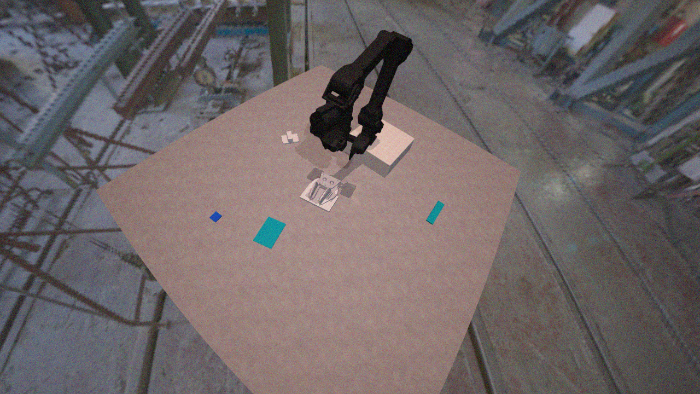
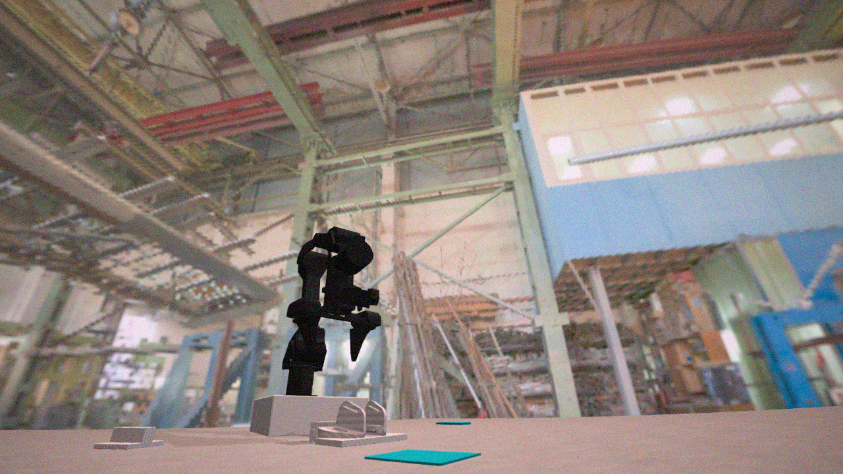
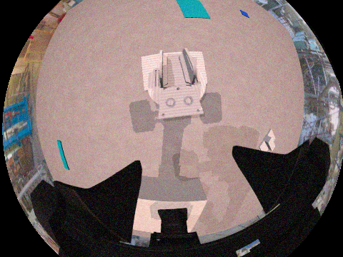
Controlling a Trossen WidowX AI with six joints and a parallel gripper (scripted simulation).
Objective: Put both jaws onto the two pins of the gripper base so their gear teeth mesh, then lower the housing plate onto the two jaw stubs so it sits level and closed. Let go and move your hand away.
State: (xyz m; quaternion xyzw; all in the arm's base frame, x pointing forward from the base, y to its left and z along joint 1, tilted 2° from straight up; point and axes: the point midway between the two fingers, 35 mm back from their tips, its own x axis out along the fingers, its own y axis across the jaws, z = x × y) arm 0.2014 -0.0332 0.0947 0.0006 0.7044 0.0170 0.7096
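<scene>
The pale gripper base (image 1: 327,207) (image 2: 377,439) (image 3: 146,64) lies flat on the table. Two upright slotted jaws (image 1: 314,190) (image 2: 352,419) (image 3: 188,66) stand on it side by side, a gap between them. The housing plate (image 1: 328,179) (image 3: 179,108) lies across the jaws' rear ends and looks level in the wrist view. Two round rings show in its top, one beside the other. The gear teeth and pins are hidden under it. My gripper (image 2: 330,358) (image 3: 189,158) is open and empty, well above the table and back from the assembly, touching nothing.
A white box (image 1: 394,142) (image 2: 265,415) is behind the assembly. A small stepped pale piece (image 1: 289,139) (image 2: 132,436) (image 3: 268,142) lies to one side. A teal rectangle (image 1: 270,232) (image 2: 422,457) (image 3: 194,9), a teal strip (image 1: 435,212) (image 3: 63,155) and a blue square (image 1: 215,216) (image 3: 244,13) lie around it.
</scene>
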